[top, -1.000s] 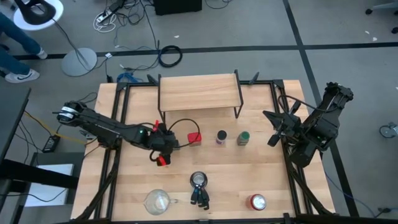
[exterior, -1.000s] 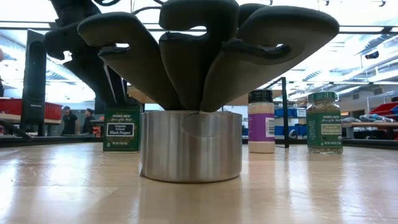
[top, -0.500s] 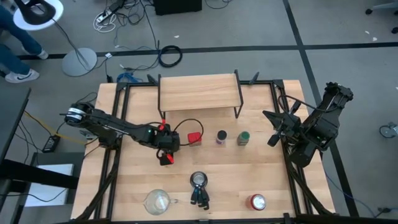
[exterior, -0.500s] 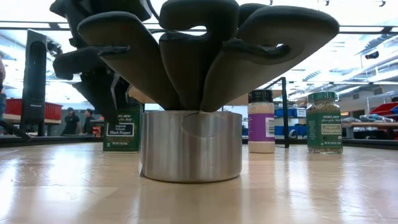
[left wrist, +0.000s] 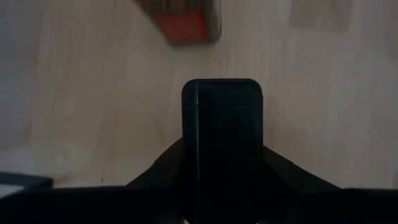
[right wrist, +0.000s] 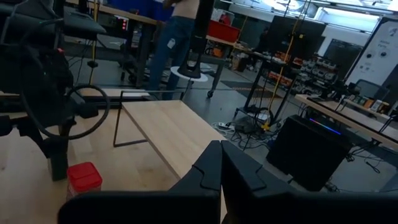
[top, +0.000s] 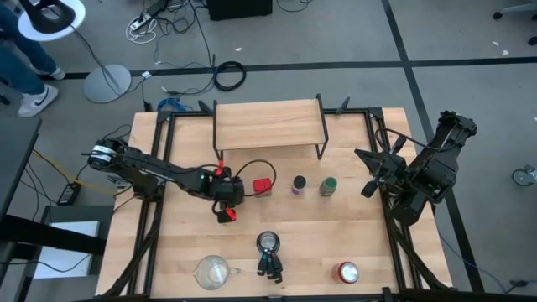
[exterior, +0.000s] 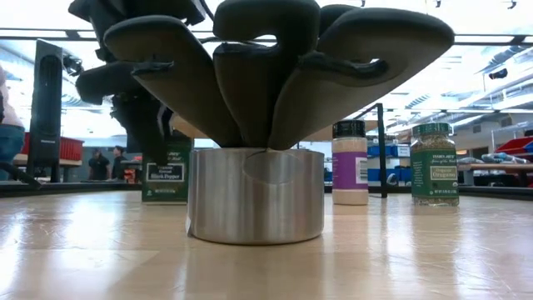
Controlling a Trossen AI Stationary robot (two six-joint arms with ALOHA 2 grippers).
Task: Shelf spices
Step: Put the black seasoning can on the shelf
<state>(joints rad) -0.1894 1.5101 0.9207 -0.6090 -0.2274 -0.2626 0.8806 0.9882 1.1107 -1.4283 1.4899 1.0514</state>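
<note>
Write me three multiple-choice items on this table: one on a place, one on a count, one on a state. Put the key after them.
1. Where does the red tin stand?
A. On the shelf
B. On the table in front of the shelf, beside the purple-labelled jar
C. Next to the glass cup

2. How many spice containers are on the shelf's board?
A. None
B. Two
C. Four

3. What state is the olive tin in?
A. Lying flat on the shelf
B. Between the fingers of the left gripper
C. Held by the right gripper

Key: 1 B, the high view shows it in a row with the jars, below the shelf. 2 A, the board shows bare wood. 3 B, the left wrist view shows the tin gripped on both sides, while the right arm waits at the table's right edge.
</note>
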